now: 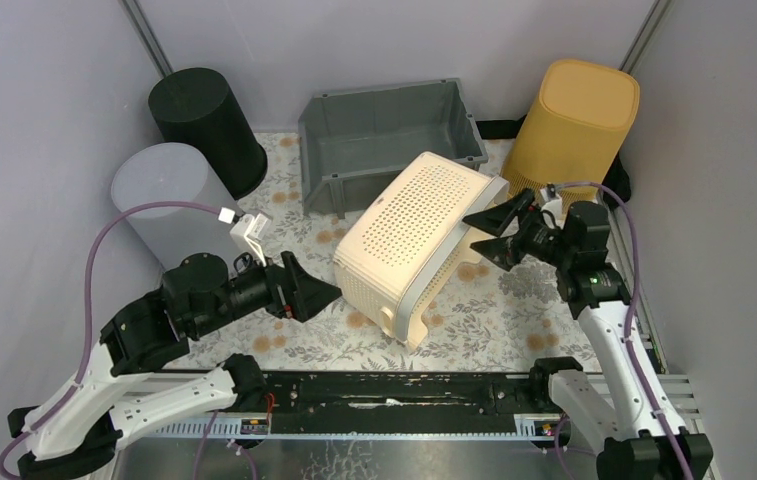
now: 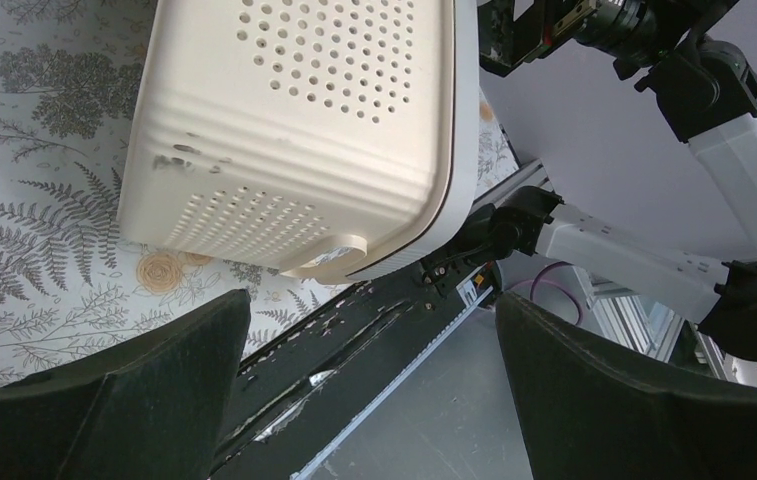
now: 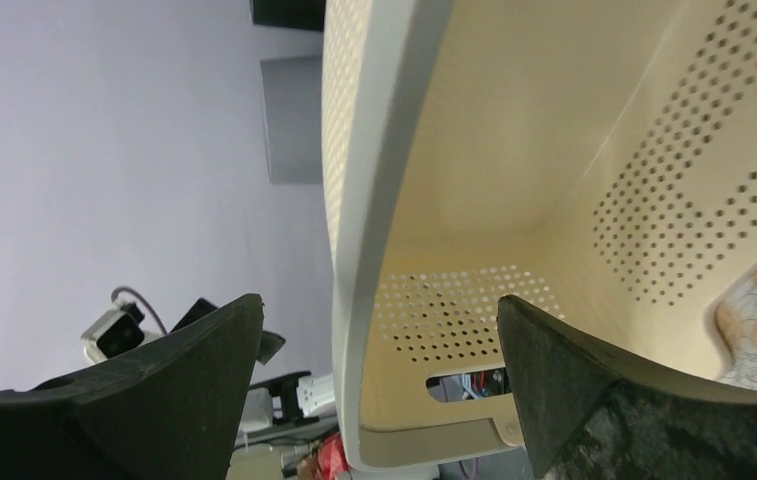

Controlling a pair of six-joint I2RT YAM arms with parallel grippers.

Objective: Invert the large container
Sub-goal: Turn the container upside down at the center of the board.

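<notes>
The cream perforated basket (image 1: 414,235) lies tipped on the table (image 1: 494,320) between the arms, its mouth facing the nearer right hand (image 1: 489,232), whose fingers stand apart astride the raised rim, while the left hand (image 1: 319,290), equally spread, hovers just beside its base.

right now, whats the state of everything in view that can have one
cream basket: tilted on one rim edge, mouth toward the right arm, not yet upside down
right end effector: open, fingers astride the basket rim
left end effector: open, beside the basket base, apart from it
grey bin: mouth in view, empty
yellow container: standing, closed end up
black cylinder: standing, closed end up
pale grey cylinder: standing, closed end up
</notes>
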